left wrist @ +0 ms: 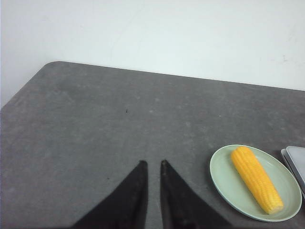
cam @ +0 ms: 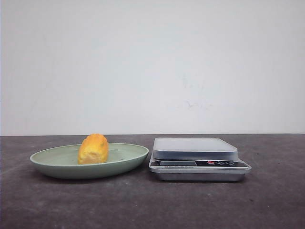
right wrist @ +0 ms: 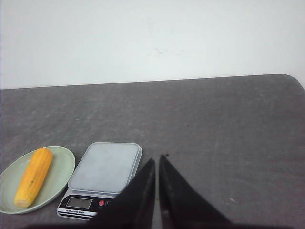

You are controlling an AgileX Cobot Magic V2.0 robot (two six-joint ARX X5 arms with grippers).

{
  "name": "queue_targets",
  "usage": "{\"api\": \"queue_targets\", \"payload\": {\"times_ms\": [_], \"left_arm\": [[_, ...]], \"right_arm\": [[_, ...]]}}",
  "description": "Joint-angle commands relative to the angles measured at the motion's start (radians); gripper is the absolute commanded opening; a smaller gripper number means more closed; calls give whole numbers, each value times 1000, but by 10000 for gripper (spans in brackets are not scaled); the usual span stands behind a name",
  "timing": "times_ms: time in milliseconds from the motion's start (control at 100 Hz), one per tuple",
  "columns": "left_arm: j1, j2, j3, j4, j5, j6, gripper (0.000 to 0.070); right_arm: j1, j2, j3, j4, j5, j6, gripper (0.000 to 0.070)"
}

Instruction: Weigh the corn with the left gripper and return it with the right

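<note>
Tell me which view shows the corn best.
The left wrist view: the corn lies full length on the green plate, kernel rows clear. The right wrist view shows it whole but smaller; the front view sees it end-on, foreshortened into a stub.

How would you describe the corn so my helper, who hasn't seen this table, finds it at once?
On the dark grey table sit a pale green plate on the left and a silver scale on the right. The corn lies on the plate, alone. It is the only yellow-orange thing there, a ribbed cob; the scale's tray is bare.
</note>
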Motion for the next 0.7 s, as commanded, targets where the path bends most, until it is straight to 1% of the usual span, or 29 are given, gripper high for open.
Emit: {"api": "queue_targets", "payload": {"times_ms": [0,100,170,320,400,460,530,590,690], "left_arm": [[-7,-2,14,8,-2,-3,0],[10,-5,13,7,-4,-3,0],[64,-5,8,11,-4,-3,0],[257,-5,-63,58,-4,-3,0],[374,-6,-126,145,9,6,0],[457,-12,-182,241,75,20,0],[529,-26,-267,391,205,56,0],[568,-40,-357,531,320,95,0],[610,-58,-520,735,483,142,0]], "right_arm": [[3,2,10,11,0,11,7],[3,2,10,11,0,11,7],[3,2,10,11,0,11,7],[3,2,10,11,0,11,7],[3,2,11,11,0,11,7],[3,2,11,11,0,11,7],[3,2,11,11,0,11,7],[3,2,11,11,0,11,7],[3,2,11,11,0,11,7]]}}
